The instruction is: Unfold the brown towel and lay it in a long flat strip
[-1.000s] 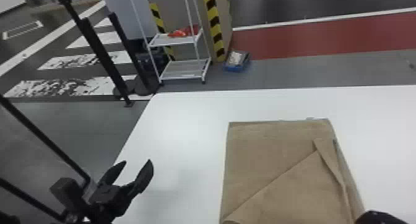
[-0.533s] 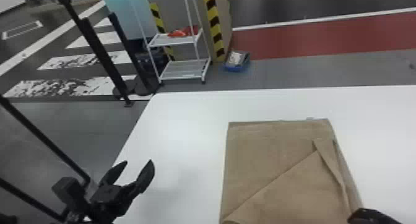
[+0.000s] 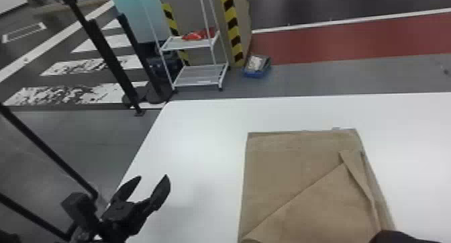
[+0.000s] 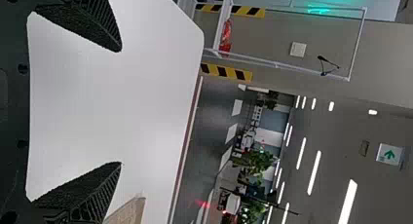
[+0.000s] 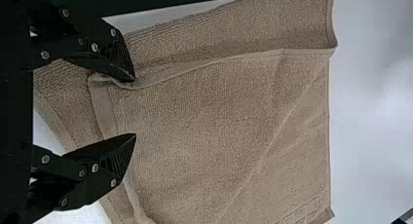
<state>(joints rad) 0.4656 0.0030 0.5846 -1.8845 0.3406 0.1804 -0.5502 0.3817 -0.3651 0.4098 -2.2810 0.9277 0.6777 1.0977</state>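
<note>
Brown towel [image 5: 204,117] is laid beneath the right hand [image 5: 135,107], whose fingers are held apart, one tip being placed at a raised hem [image 5: 170,74]. No grip is established; whether the cloth is touched by that tip cannot be determined. This placement is judged to suit a pinch on the upper layer only, so that the layer below is left flat when the fold is opened.

Outward from the hem, a diagonal fold line [image 3: 302,194] is seen across the towel, and a narrow strip [image 3: 357,175] is turned over along its right side. The cloth is spread on the white table [image 3: 201,125], by which its weight is fully supported. Several layers are evidently stacked, so unfolding is judged incomplete. If two layers are pinched together, the whole towel may be dragged.

To the left, well apart from the towel, the left hand [image 3: 152,176] is positioned with its fingers apart and nothing between them. It is presumably kept there so that working space is preserved.
</note>
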